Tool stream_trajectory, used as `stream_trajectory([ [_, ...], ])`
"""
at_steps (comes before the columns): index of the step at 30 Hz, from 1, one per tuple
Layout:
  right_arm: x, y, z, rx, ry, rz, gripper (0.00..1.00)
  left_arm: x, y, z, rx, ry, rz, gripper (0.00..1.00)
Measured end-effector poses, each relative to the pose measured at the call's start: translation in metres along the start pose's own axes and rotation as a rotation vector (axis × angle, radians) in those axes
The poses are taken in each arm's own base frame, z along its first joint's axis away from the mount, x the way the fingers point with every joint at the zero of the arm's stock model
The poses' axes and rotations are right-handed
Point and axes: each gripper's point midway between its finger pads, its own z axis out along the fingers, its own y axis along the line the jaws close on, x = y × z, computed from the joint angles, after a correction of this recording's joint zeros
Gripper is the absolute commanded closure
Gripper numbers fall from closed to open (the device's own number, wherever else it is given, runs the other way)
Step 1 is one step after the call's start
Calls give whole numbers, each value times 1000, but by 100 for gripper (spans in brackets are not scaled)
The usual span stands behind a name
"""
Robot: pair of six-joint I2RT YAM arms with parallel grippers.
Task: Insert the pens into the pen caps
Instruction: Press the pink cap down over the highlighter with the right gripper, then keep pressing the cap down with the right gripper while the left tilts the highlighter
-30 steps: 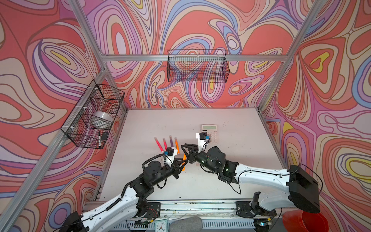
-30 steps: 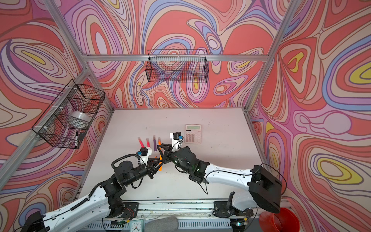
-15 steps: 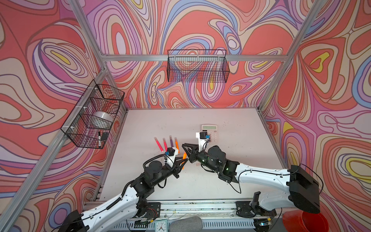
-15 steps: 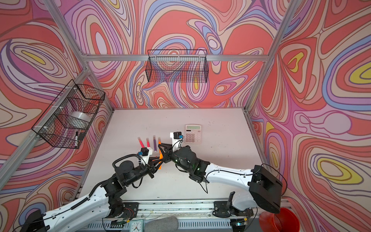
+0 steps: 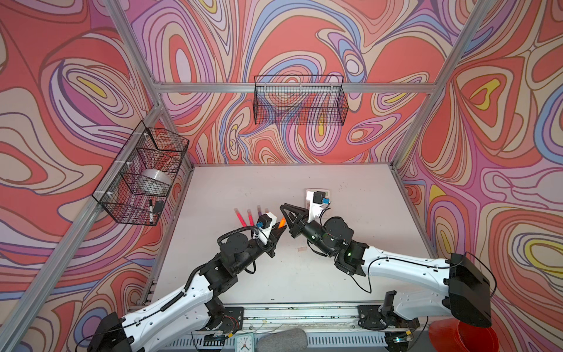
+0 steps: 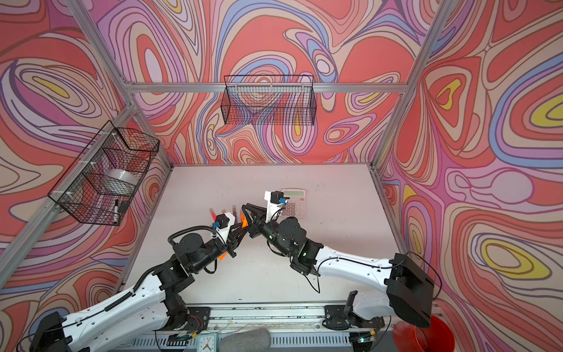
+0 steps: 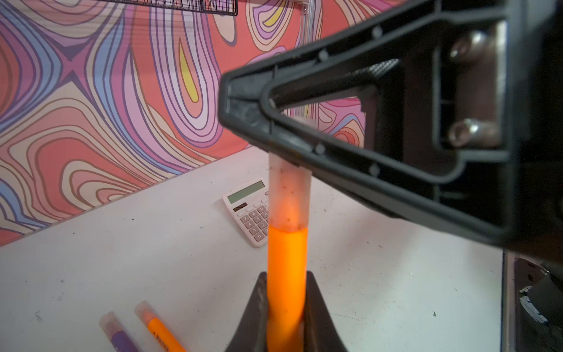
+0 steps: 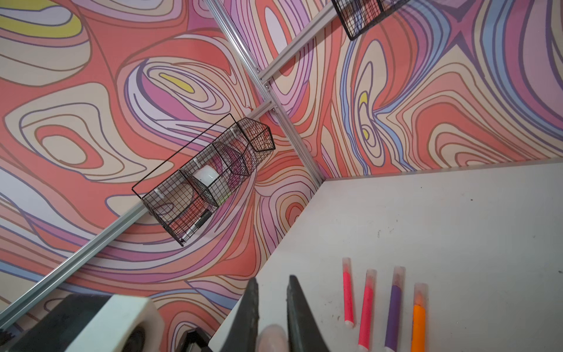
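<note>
now | left fingers (image 7: 316, 317) clamp orange pen (image 7: 286, 259) | right fingers (image 8: 300, 314) pinch cap (image 7: 289, 195) | calculator (image 7: 246, 207) behind, capped pens (image 8: 396, 304) beside

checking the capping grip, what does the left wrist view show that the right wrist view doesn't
Only the left wrist view: the held orange pen in the left end effector, its tip inside the pen cap, and the calculator.
Only the right wrist view: two capped pink pens and the side wire basket.
Both: the pen cap in the shut right end effector, plus the capped purple pen and the capped orange pen lying on the table.
</note>
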Motion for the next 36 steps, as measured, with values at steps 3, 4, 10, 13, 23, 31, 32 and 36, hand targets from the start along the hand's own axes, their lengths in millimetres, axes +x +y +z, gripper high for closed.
stream_trajectory([
  [3, -2, 1, 1, -5, -14, -8, 100, -3, 3, 0, -17, -6, 27, 100],
  [4, -2, 1, 1, -5, -18, -11, 100, -4, 4, 1, -25, -6, 35, 100],
  [10, 2, -1, 5, 11, -44, -15, 100, -6, 10, 1, -63, 14, 67, 100],
  [13, 3, -2, 6, 21, -61, -11, 100, -6, 14, 1, -72, 33, 77, 100],
  [23, 16, -10, 8, 38, -84, 26, 100, 4, 23, -3, -18, 232, 54, 100],
  [31, 29, -17, -2, 18, -93, 79, 100, 20, 17, -6, 20, 306, 48, 100],
  [32, 29, -17, -3, 14, -98, 85, 100, 21, 17, -6, 22, 310, 49, 100],
  [36, 37, -18, -3, 0, -116, 112, 100, 29, 17, -7, 24, 342, 47, 100],
])
